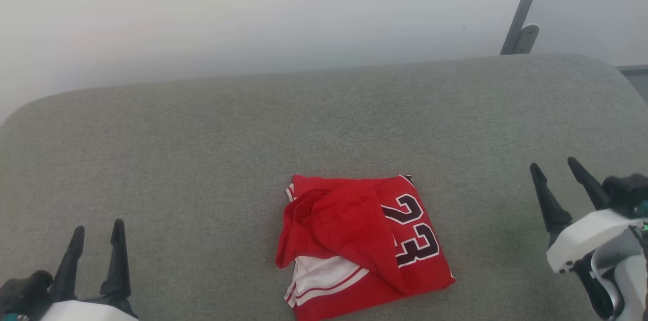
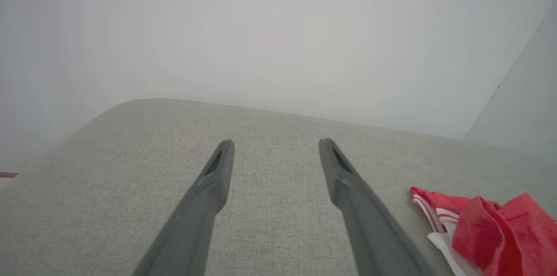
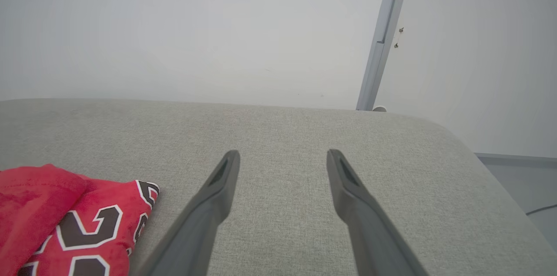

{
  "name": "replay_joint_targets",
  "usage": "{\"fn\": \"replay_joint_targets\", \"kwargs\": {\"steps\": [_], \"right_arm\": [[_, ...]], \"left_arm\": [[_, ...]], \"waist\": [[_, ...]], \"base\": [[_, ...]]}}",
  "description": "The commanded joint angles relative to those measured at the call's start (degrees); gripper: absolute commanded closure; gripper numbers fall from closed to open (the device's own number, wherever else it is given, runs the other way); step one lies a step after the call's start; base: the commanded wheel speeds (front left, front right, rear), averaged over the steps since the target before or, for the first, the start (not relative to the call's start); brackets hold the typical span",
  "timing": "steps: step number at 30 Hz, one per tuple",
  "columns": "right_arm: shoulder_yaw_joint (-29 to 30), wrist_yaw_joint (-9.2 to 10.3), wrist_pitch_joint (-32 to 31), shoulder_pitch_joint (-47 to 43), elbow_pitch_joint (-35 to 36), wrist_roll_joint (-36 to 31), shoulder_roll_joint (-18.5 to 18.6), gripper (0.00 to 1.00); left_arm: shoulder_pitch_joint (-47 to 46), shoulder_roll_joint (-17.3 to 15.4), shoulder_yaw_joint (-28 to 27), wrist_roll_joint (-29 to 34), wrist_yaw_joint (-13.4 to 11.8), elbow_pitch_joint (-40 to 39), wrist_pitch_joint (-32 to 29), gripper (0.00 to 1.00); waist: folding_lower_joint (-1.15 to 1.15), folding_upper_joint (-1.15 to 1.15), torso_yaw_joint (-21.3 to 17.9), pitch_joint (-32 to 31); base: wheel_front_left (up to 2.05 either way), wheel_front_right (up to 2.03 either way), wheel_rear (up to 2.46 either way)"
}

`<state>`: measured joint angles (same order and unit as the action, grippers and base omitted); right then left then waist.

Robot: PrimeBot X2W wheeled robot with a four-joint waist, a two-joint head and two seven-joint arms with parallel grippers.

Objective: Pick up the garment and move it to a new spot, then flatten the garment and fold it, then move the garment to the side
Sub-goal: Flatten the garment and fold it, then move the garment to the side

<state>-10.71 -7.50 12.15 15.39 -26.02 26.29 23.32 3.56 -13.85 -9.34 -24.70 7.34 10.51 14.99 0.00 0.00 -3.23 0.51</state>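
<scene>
Entry: we found the garment [image 1: 362, 245] lying as a loosely folded bundle on the grey upholstered surface [image 1: 202, 149], near its front edge and roughly midway between the two arms. Red cloth was uppermost. A dark, white-edged "23" showed on its right part, a white panel with red stripes lay at its lower left, and a rumpled red flap crossed the middle.

The left gripper [image 1: 98, 226] sat at the lower left, well apart from the garment, with its fingers spread and nothing between them. The right gripper [image 1: 553, 163] sat at the right, likewise well apart, with its fingers parted and empty.

In each wrist view the fingers pointed across bare upholstery, with the garment's edge off to one side. A grey metal post [image 1: 524, 7] stood against the pale wall [image 1: 253, 17] behind.
</scene>
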Motion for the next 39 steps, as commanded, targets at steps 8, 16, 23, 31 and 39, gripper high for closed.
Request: {"fn": "replay_joint_targets", "kwargs": {"steps": [8, 16, 23, 31, 39], "right_arm": [[3.07, 0.04, 1.61, -3.49, 0.74, -1.9, -1.99, 0.0], [4.81, 0.04, 2.06, -5.1, 1.75, -3.1, -3.0, 0.0], [5.58, 0.04, 1.37, -5.82, 2.29, -3.96, -3.44, 0.0], [1.31, 0.04, -2.46, -6.14, 3.33, -1.66, -3.93, 0.0], [-7.95, 0.04, -12.71, -3.84, 4.85, 5.59, -2.1, 0.0]], "left_arm": [[1.62, 0.51, -1.4, 0.38, 0.16, -0.44, 0.22, 0.0], [2.01, 0.56, -1.78, 0.58, 0.16, -0.8, 0.22, 0.0], [2.04, 0.57, -1.79, 0.65, 0.16, -0.79, 0.22, 0.0], [2.16, 0.77, -1.31, 0.36, 0.16, -1.03, 0.22, 0.0], [1.65, 1.07, 0.04, 0.12, 0.16, -0.89, 0.22, 0.0]], "waist": [[0.0, 0.0, 0.47, -0.49], [0.0, 0.0, 1.26, -0.78], [0.0, 0.0, 1.91, -0.99], [0.0, 0.0, 3.45, -1.01], [0.0, 0.0, 6.28, -0.03]], "base": [[0.0, 0.0, 0.0], [0.0, 0.0, 0.0], [0.0, 0.0, 0.0], [0.0, 0.0, 0.0], [0.0, 0.0, 0.0]]}}
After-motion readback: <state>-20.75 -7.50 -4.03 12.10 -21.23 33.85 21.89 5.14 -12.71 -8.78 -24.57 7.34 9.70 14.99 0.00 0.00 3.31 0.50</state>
